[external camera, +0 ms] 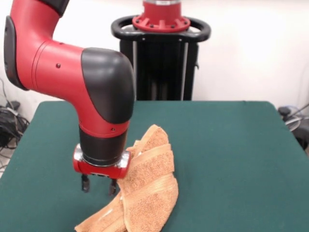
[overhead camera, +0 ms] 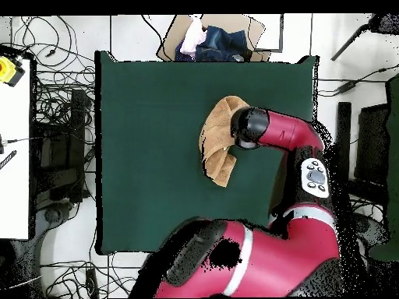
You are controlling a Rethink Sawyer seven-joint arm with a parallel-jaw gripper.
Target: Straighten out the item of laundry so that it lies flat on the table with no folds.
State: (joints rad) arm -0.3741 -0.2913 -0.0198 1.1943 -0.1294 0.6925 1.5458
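Gripper [external camera: 99,185] hanging open just beside the bunched towel [external camera: 147,186], its two fingers apart and holding nothing

Only the front view shows those fingers; from overhead the arm's black wrist [overhead camera: 249,126] hides them. The orange-tan hand towel lies folded over itself near the green table [overhead camera: 148,156]'s middle, wide bare felt around it, the arm bent down over it
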